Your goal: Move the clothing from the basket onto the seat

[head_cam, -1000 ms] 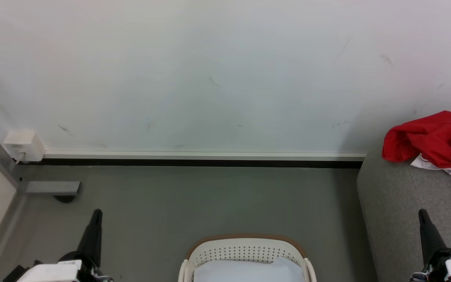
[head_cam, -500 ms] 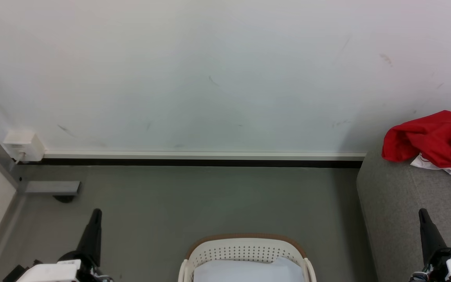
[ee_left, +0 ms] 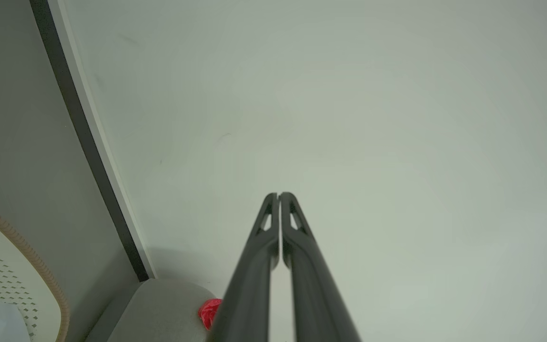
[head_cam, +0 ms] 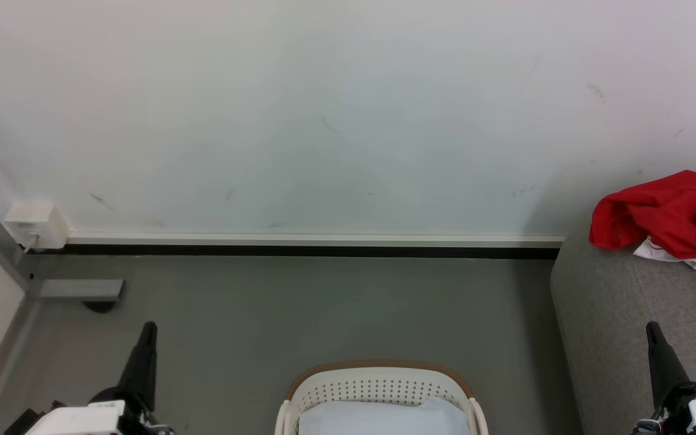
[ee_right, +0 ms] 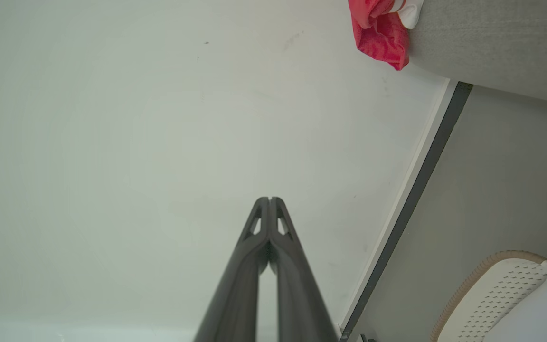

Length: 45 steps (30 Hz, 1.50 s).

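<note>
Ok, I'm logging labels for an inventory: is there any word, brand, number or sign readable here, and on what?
None can be read.
The basket, red clothing, grey seat and white wall box show no legible text.
The dark marks on the wall are scuffs, not writing.

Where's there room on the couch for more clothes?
The grey seat is bare from the red clothing down to the right gripper. It is crowded by the wall, where the clothing lies. The floor beyond the basket is bare too.
</note>
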Tool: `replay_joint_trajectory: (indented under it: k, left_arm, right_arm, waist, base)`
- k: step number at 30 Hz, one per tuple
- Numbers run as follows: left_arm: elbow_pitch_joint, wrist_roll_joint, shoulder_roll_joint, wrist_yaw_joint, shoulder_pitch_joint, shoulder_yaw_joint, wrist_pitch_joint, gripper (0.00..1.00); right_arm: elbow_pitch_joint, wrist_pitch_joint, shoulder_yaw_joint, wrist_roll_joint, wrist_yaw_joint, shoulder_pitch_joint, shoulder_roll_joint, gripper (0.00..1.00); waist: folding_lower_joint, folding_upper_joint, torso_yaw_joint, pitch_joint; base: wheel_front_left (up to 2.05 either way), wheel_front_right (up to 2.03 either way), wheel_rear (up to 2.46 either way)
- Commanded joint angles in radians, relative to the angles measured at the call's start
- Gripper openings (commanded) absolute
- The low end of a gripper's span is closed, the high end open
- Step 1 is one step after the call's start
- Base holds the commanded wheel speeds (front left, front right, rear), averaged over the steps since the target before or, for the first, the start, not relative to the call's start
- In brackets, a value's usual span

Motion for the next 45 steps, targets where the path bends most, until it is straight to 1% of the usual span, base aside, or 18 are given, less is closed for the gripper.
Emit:
replay_joint_trajectory:
  k: [1,45]
  left_arm:
    - [-0.003,-0.013,0.002,-0.004,-0.008,0.003,0.004,0.00]
    - [-0.003,-0.013,0.002,-0.004,-0.007,0.003,0.004,0.00]
  right_arm:
    - [-0.005,0.003,-0.003,0.001,-0.002,-0.013,-0.007,0.00]
    - [-0.005,0.003,-0.003,0.001,-0.002,-0.013,-0.007,0.00]
  waist:
    - [0.0000,-0.0001,0.000,0.000]
    - [0.0000,-0.0001,0.000,0.000]
  base:
    - [0.00,0.00,0.00]
    - [0.00,0.00,0.00]
